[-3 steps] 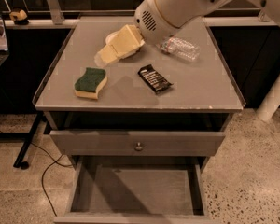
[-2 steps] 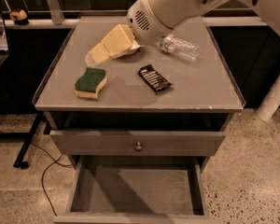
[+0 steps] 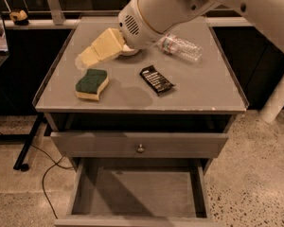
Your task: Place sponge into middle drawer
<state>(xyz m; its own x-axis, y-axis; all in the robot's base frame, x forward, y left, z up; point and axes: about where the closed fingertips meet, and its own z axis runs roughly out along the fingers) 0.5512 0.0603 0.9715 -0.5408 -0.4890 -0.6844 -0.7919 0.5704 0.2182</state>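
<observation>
The sponge [image 3: 91, 82], pale yellow with its dark green face up, lies on the left part of the cabinet top. My gripper [image 3: 84, 60] hangs well above and behind the sponge, pointing down-left, with a wide gap between it and the sponge. It holds nothing that I can see. The middle drawer [image 3: 142, 189] stands pulled out at the bottom of the view, with a bare grey floor.
A black snack wrapper [image 3: 156, 79] lies at the centre of the cabinet top [image 3: 199, 93]. A clear plastic bottle [image 3: 181, 47] lies on its side at the back right. A closed drawer front with a round knob [image 3: 140, 148] sits above the open drawer. Cables lie on the floor at left.
My gripper has moved a little left over the cabinet top, staying well above and behind the sponge. The sponge, wrapper and bottle have not moved.
</observation>
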